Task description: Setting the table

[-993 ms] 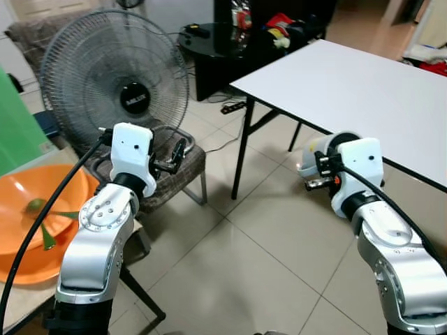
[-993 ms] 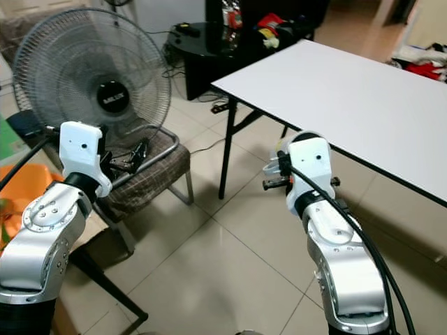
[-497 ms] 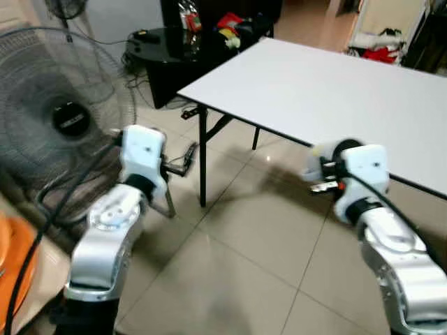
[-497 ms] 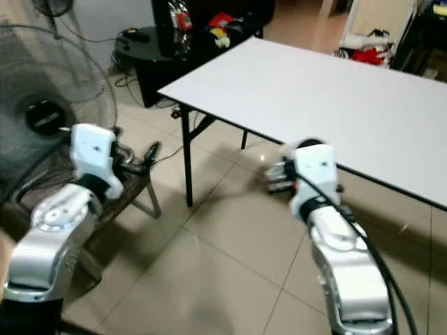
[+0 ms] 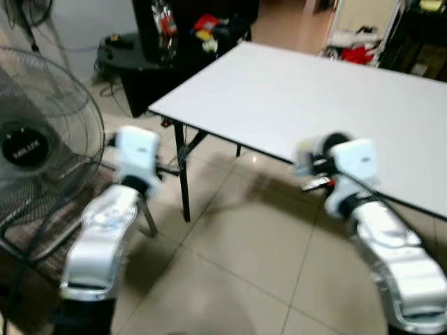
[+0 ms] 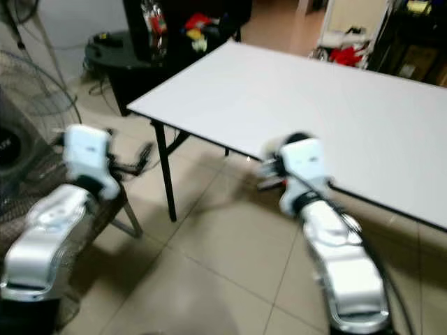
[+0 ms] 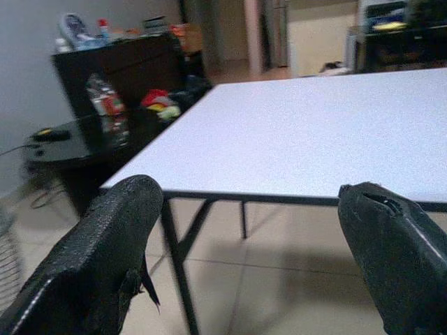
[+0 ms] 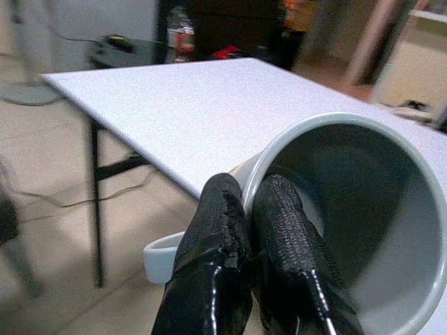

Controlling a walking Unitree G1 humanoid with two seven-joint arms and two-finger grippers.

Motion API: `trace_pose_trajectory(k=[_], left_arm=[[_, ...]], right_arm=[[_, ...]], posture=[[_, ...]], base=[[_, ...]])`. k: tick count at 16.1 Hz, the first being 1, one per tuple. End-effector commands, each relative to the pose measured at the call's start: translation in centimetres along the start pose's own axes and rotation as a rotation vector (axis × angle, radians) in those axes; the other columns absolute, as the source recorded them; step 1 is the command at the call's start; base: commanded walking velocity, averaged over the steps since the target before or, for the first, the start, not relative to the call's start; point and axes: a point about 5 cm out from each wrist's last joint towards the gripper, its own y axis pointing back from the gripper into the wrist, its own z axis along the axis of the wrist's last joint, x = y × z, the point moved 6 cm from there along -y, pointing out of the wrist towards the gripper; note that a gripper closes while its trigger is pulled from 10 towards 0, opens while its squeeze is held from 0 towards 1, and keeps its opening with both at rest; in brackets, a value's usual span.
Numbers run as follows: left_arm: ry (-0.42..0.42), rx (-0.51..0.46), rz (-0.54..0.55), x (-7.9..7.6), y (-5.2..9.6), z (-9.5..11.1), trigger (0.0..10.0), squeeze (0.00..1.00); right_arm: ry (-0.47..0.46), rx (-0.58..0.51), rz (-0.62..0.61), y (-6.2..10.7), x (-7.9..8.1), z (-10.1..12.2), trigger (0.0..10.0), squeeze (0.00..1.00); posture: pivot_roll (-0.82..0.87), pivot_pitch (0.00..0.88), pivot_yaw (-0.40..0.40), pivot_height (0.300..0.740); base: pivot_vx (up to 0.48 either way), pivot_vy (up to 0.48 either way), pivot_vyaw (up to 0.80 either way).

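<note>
The right gripper (image 8: 255, 230) has its jaws pinched on the rim of a grey mug (image 8: 349, 230), one finger inside and one outside. It holds the mug in the air just beside the edge of the white bench (image 5: 314, 105). The left gripper (image 7: 258, 244) has its jaws wide open, holding nothing, near the bench's corner. A big fan (image 5: 35, 160) rests on a chair to the left.

We stand by the desk (image 5: 335, 91).
The fan (image 5: 35, 167) is on our left, and a cupboard (image 5: 188, 28) stands behind the desk.
</note>
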Motion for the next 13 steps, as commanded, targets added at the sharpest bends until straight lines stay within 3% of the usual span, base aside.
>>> trace_pose_trajectory(k=[1,13], left_arm=[[-0.023,-0.003,0.036,1.33,0.24,0.17,10.0,0.00],[-0.021,0.003,0.018,0.55,0.30,-0.10,10.0,0.00]], right_arm=[[-0.002,-0.038,0.028,-0.29,0.81,0.96,10.0,0.00],[0.019,-0.037,0.041,-0.73,0.78,1.12,10.0,0.00]], posture=[[0.05,0.000,0.011,0.740],[0.05,0.000,-0.001,0.740]], base=[[0.345,0.000,0.00],[0.341,0.000,0.00]])
